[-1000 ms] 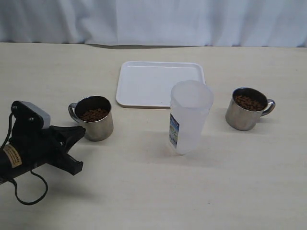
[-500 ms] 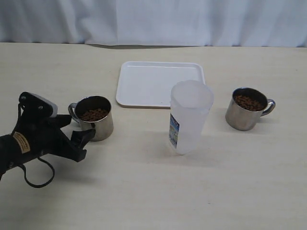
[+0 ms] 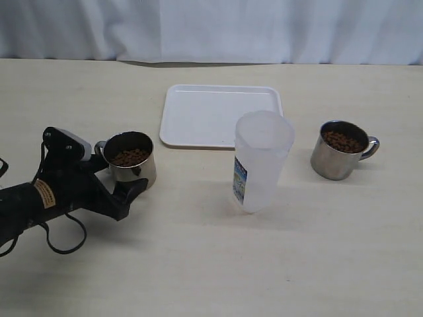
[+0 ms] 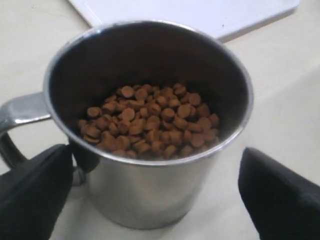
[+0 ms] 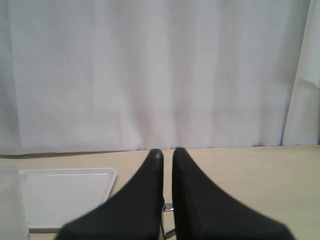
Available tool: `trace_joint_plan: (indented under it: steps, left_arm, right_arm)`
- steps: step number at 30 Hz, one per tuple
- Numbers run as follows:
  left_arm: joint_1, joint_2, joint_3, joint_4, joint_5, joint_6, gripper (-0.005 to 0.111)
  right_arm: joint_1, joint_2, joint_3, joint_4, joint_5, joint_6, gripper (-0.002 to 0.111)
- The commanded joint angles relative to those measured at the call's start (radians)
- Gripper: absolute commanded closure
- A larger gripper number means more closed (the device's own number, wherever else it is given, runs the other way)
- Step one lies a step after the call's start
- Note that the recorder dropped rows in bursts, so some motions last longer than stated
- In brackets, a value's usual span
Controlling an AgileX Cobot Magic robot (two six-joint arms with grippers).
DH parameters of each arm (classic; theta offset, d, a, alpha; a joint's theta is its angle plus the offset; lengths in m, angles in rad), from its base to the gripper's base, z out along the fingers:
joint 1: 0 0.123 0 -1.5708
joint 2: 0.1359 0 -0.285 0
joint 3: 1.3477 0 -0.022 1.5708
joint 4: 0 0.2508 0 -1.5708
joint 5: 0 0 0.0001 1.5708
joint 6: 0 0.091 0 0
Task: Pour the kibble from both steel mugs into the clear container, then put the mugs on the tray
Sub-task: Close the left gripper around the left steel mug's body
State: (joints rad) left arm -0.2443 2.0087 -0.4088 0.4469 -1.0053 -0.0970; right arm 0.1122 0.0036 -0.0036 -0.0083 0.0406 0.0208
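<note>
One steel mug (image 3: 130,166) holding reddish-brown kibble (image 3: 129,157) stands at the left, its handle towards my left arm. My left gripper (image 3: 117,177) is open, one finger on each side of that mug. In the left wrist view the mug (image 4: 150,192) fills the frame between black fingertips (image 4: 35,195), and the far finger stands apart from its wall. The other steel mug (image 3: 337,158) with kibble (image 3: 342,141) stands at the right. The clear container (image 3: 262,162) stands upright between them, in front of the white tray (image 3: 218,115). My right gripper (image 5: 167,152) is shut, empty and outside the exterior view.
A white curtain (image 3: 211,26) backs the table's far edge. The right wrist view shows the tray (image 5: 65,192) and the container's edge (image 5: 9,205) to one side, with a bit of metal (image 5: 167,207) behind the shut fingers.
My left gripper has opened and moved forward, so its fingers now straddle the left mug. The mugs, container and tray have not moved.
</note>
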Motion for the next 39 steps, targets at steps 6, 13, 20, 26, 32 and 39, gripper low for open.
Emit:
trace_joint_plan:
  steps: [6,13,20,26,32,39]
  left_arm:
    - [0.0,0.02,-0.025,-0.093,-0.047,-0.006,0.042]
    - [0.0,0.053,-0.053,-0.09,-0.051,-0.006,0.042]
    - [0.0,0.058,-0.085,-0.092,-0.036,0.003,0.042]
    - [0.0,0.058,-0.106,-0.11,-0.017,0.029,0.042]
    - [0.0,0.063,-0.106,-0.149,-0.019,0.064,0.042]
    - [0.0,0.108,-0.106,-0.154,-0.06,0.125,0.042]
  right_arm:
    - [-0.005,-0.004,0.004,0.001,-0.009,-0.007,0.103]
    - [-0.005,-0.004,0.004,0.001,-0.009,-0.007,0.103]
    - [-0.005,-0.004,0.004,0.001,-0.009,-0.007,0.103]
    - [-0.005,-0.004,0.004,0.001,-0.009,-0.007,0.103]
    - [-0.005,-0.004,0.004,0.001,-0.009,-0.007,0.103]
    - [-0.005,-0.004,0.004,0.001,-0.009,-0.007,0.103]
